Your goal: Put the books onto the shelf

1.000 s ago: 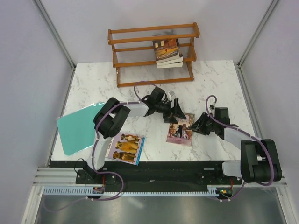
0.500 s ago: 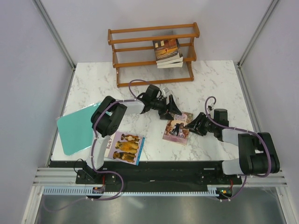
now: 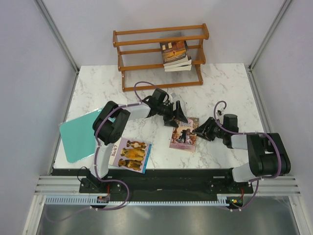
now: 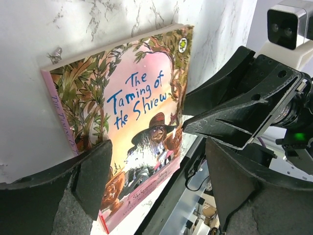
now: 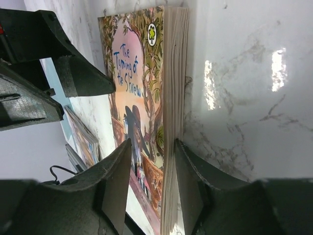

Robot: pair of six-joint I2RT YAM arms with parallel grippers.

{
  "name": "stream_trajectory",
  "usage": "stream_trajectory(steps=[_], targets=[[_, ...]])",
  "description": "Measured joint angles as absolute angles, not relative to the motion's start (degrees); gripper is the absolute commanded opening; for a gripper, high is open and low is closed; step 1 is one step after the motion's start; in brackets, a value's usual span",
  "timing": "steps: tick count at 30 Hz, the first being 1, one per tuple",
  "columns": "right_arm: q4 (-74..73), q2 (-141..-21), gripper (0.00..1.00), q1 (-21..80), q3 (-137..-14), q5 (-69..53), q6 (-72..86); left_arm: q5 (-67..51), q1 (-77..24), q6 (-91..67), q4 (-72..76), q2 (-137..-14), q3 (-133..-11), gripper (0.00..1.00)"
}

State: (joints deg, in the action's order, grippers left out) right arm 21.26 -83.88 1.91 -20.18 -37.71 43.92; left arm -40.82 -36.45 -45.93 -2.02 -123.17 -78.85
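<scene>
So the pink Taming of the Shrew paperback [image 3: 185, 133] is lying flat on the marble table [image 3: 98, 88], well short of the shelf [image 3: 156, 62]. The left gripper [image 3: 177, 114] hangs wide open over its far end. The right gripper [image 3: 197, 130] sits part-open, straddling its page edge, not clamped.

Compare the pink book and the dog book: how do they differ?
The pink book's cover reads The Taming of the Shrew; the dog book's shows dogs. The pink book sits between the left gripper and right gripper; the dog book lies apart from both. Both lie on the table, cover up.
</scene>
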Motion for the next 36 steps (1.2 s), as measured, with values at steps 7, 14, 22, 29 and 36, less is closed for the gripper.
stream_trajectory(steps=[7,14,22,29,36], targets=[[24.2,-86.2,0.17,4.2,-20.8,-39.0,44.4,-41.3,-36.4,-45.9,-3.4,-124.2,-80.6,0.85],[25.3,-87.2,0.00,6.2,-21.4,-40.4,45.1,-41.1,-36.3,-44.3,-4.0,-123.9,-80.7,0.85],[21.4,-84.5,0.00,6.8,-25.8,-42.2,42.7,-33.5,-32.9,-34.5,-10.3,-112.5,-73.3,0.86],[21.5,-83.3,0.00,6.8,-31.7,-46.0,43.2,-33.0,-27.7,-30.6,-8.6,-107.9,-66.8,0.88],[21.7,-82.2,0.00,7.0,-34.4,-49.7,44.8,-39.5,-27.5,-35.1,5.1,-109.2,-58.7,0.85]])
